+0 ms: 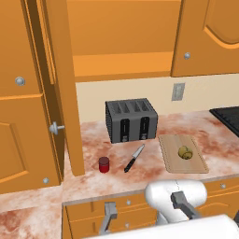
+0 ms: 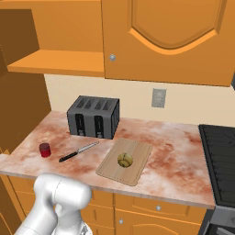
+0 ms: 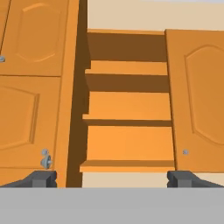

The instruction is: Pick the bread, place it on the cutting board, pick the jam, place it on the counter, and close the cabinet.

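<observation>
The bread (image 1: 186, 152) (image 2: 125, 159) lies on the cutting board (image 1: 173, 161) (image 2: 110, 170), right of the toaster. Left of a black-handled knife, the red jam (image 1: 104, 164) (image 2: 44, 149) stands on the counter (image 1: 154, 179) (image 2: 174, 151). The cabinet (image 1: 121, 60) (image 3: 127, 105) is open, with bare shelves inside. Its left door (image 1: 60, 84) (image 3: 72, 87) swings out over the counter, and its right door (image 1: 205, 37) (image 3: 197, 100) is shut. In the hand view my gripper (image 3: 112, 179) is open and holds nothing. It faces the open cabinet from some way back, fingertips (image 3: 41, 178) wide apart.
A dark toaster (image 1: 131, 120) (image 2: 93, 117) stands against the wall. The knife (image 1: 134, 158) (image 2: 78, 152) lies between jam and board. A black stove (image 1: 228, 116) (image 2: 222, 160) borders the counter on the right. A tall side cabinet with round knobs stands left.
</observation>
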Controlling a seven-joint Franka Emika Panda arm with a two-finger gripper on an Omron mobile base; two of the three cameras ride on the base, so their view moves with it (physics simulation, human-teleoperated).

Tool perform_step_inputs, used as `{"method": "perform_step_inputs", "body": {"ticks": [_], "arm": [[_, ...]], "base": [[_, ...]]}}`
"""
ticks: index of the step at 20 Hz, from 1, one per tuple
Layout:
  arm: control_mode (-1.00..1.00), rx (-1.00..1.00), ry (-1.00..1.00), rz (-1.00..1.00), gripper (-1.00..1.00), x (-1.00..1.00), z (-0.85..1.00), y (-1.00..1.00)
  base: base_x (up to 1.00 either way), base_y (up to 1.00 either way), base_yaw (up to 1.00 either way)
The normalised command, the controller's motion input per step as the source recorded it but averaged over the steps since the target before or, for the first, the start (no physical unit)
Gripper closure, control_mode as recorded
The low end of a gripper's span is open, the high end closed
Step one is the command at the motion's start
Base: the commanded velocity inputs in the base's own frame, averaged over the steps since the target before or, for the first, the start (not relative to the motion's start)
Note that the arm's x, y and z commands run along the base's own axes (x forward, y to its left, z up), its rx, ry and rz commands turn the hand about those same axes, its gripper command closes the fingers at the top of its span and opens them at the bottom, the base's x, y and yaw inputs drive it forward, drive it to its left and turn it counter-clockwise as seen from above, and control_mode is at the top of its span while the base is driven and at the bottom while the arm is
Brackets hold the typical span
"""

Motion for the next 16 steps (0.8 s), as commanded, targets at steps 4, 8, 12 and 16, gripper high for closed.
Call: {"method": "perform_step_inputs", "body": {"ticks": [4,8,12,16], "arm": [[-1.00,0.00,0.00,0.00,-1.00,0.09,0.00,0.33],[-1.00,0.00,0.00,0.00,-1.00,0.07,0.00,0.33],[-1.00,0.00,0.00,0.00,-1.00,0.01,-0.02,0.33],[-1.00,0.00,0.00,0.00,-1.00,0.00,-0.06,0.24]], "base": [[0.00,0.00,0.00],[0.00,0.00,0.00],[0.00,0.00,0.00],[0.00,0.00,0.00]]}}
